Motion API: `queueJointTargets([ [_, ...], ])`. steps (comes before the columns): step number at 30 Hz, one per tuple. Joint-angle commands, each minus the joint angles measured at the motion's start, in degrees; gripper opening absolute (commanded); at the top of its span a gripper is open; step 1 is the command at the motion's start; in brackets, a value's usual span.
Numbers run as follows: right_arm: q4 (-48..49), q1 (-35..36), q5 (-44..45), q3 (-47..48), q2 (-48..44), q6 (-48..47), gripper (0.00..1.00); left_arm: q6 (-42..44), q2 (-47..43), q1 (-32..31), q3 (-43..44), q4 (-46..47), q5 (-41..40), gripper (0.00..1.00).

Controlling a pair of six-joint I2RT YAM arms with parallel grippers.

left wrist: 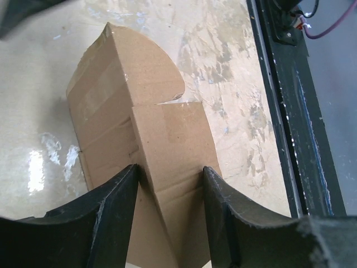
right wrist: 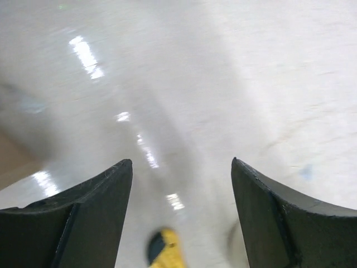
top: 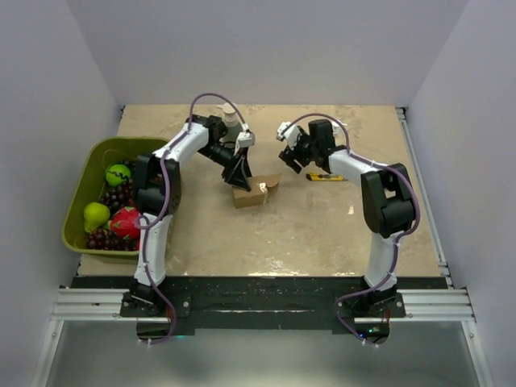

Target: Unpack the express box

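Note:
The express box (top: pixel 256 193) is a small brown cardboard carton on the table's middle, with a rounded flap raised on its right side. In the left wrist view the box (left wrist: pixel 139 111) has taped seams, and one cardboard panel fills the gap between my fingers. My left gripper (top: pixel 240 179) (left wrist: pixel 170 170) reaches at a slant onto the box's left end and is shut on that panel. My right gripper (top: pixel 290 157) (right wrist: pixel 181 162) is open and empty, hovering above bare table just right of the box.
A yellow and black utility knife (top: pixel 325 176) lies right of the box; its tip (right wrist: pixel 164 248) shows under my right gripper. A green bin (top: pixel 81 189) with an apple, a pear, grapes and a red fruit stands at the table's left edge.

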Motion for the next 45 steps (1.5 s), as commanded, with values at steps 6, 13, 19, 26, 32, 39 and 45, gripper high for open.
queueJointTargets([
  [6, 5.5, 0.9, 0.7, 2.0, -1.4, 3.7, 0.75, 4.1, 4.0, -1.4, -2.7, -1.5, -7.7, 0.29],
  [13, -3.2, -0.7, -4.4, -5.4, -13.6, 0.0, 0.77, 5.4, 4.6, -1.3, -1.9, -1.5, -9.7, 0.31],
  [19, -19.2, -4.1, -19.1, -9.7, -19.6, -18.7, 0.75, 6.0, 4.9, -1.3, -0.6, -1.5, -11.0, 0.32],
  [26, -21.3, -3.3, -25.8, -10.0, -18.2, -28.0, 0.7, 6.9, 3.5, -1.4, -1.3, -1.5, -11.8, 0.33],
  [32, -26.9, -1.4, -29.8, -3.7, -11.3, -35.4, 0.65, 7.7, 2.0, -1.4, -3.2, -1.4, -13.6, 0.35],
  [39, -23.8, 0.4, -32.7, -1.4, -7.2, -33.8, 0.54, 8.2, 1.8, -1.4, -3.8, -1.5, -15.3, 0.36],
  [45, -19.9, 0.7, -33.7, 0.6, -4.6, -31.4, 0.31, 10.4, 1.2, -1.3, -6.0, -1.5, -16.5, 0.36],
])
